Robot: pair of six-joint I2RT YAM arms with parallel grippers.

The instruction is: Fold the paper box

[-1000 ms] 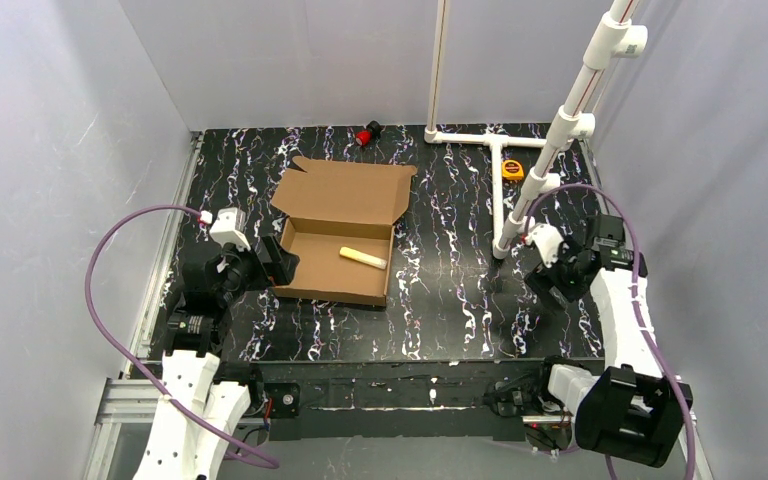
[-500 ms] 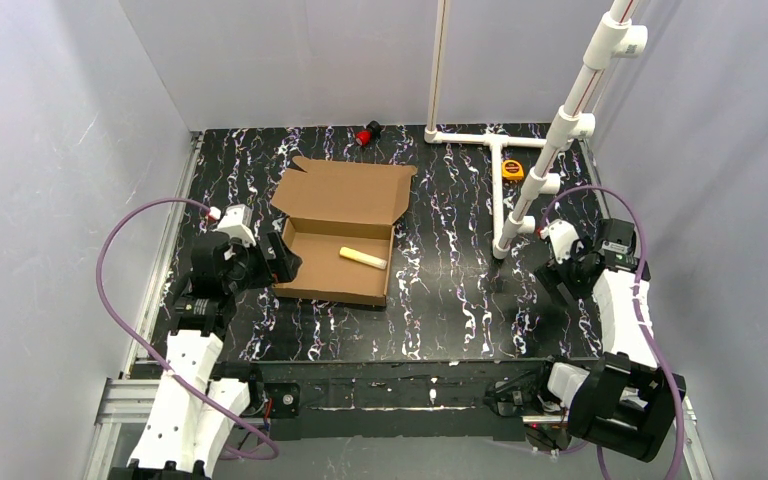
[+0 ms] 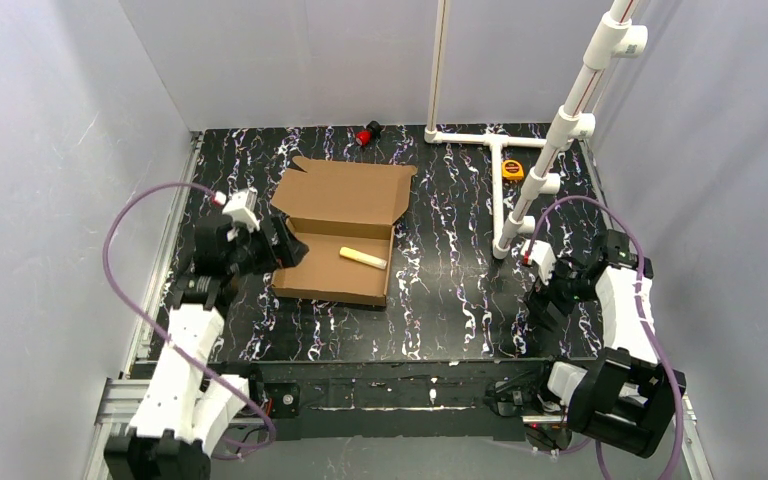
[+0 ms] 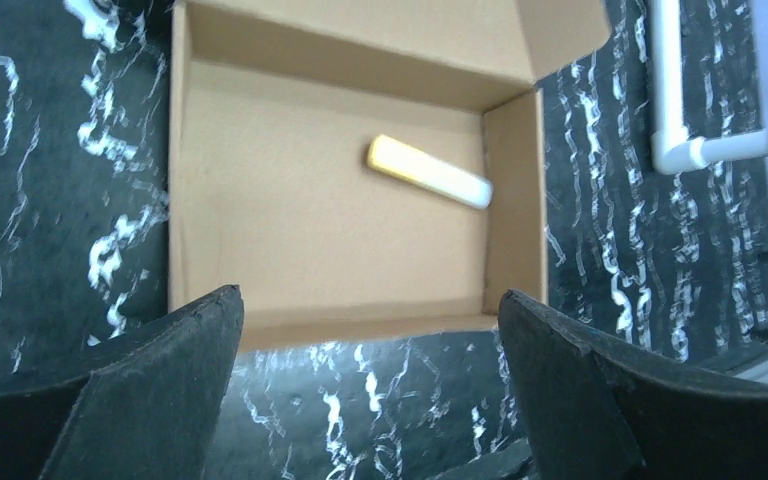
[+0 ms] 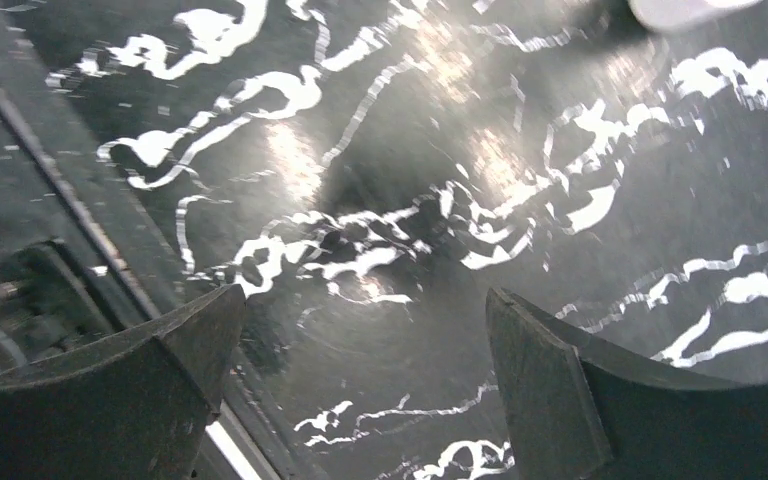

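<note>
The paper box (image 3: 335,262) is a brown cardboard mailer standing open on the black marbled table, with its lid (image 3: 345,190) raised toward the back. A pale yellow stick (image 3: 362,258) lies inside it, also seen in the left wrist view (image 4: 428,171). My left gripper (image 3: 285,252) is open and empty just left of the box's left wall; in the left wrist view the box (image 4: 260,200) lies ahead of the gripper (image 4: 370,310). My right gripper (image 3: 540,305) is open and empty over bare table at the right (image 5: 365,300).
A white PVC pipe frame (image 3: 515,190) stands at the back right, its foot near the right arm. A yellow tape measure (image 3: 512,169) and a small red-and-black object (image 3: 367,134) lie near the back wall. The table's front edge rail (image 5: 80,230) shows under the right gripper.
My left gripper has moved only slightly beside the box's left wall. My right gripper has swung down and toward the front edge. The box has not moved.
</note>
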